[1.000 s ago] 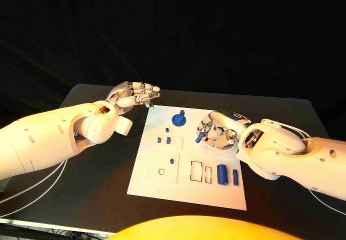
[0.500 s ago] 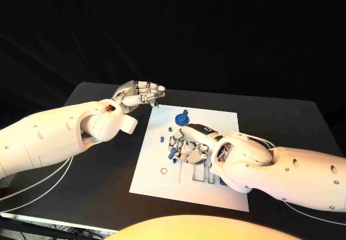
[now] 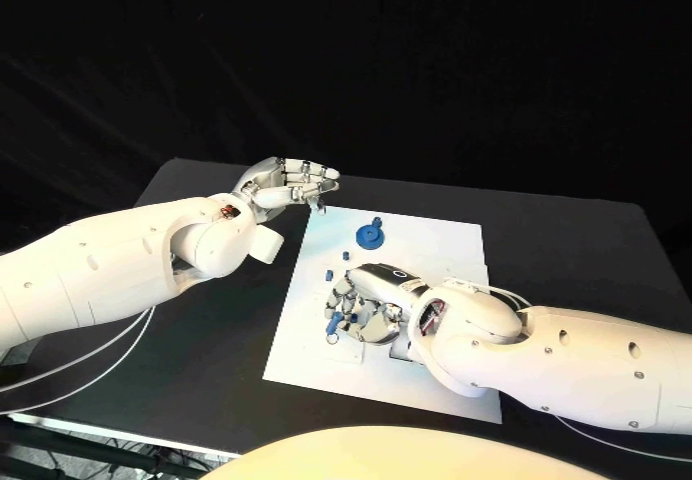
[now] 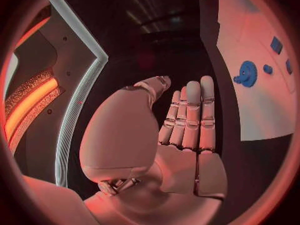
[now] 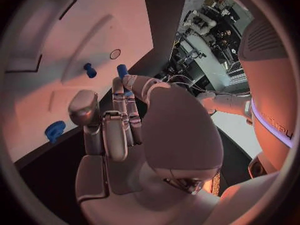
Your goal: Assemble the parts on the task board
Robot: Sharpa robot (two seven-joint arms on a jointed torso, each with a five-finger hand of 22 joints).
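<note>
The white task board (image 3: 433, 240) lies in the middle of the black table. My right hand (image 3: 372, 300) hovers over the board's left-middle part and pinches a small blue peg (image 3: 336, 322) at its fingertips. In the right wrist view the peg (image 5: 122, 71) sits between the fingertips of that hand (image 5: 125, 115), close to a small round hole (image 5: 115, 53) in the board (image 5: 94, 25). A blue gear (image 3: 371, 236) stands near the board's far edge. My left hand (image 3: 289, 183) hangs past the board's far left corner, its fingers curled in and holding nothing.
Small blue pieces (image 3: 330, 270) stand in the board between the gear and my right hand. Another blue peg (image 5: 90, 70) and rectangular slots (image 5: 25, 65) show beside the held peg. The left wrist view shows the gear (image 4: 247, 74) and board (image 4: 250, 100) off to one side.
My right hand has carried the blue peg from the board's right side across to its left-middle part. The left hand has hardly moved.
</note>
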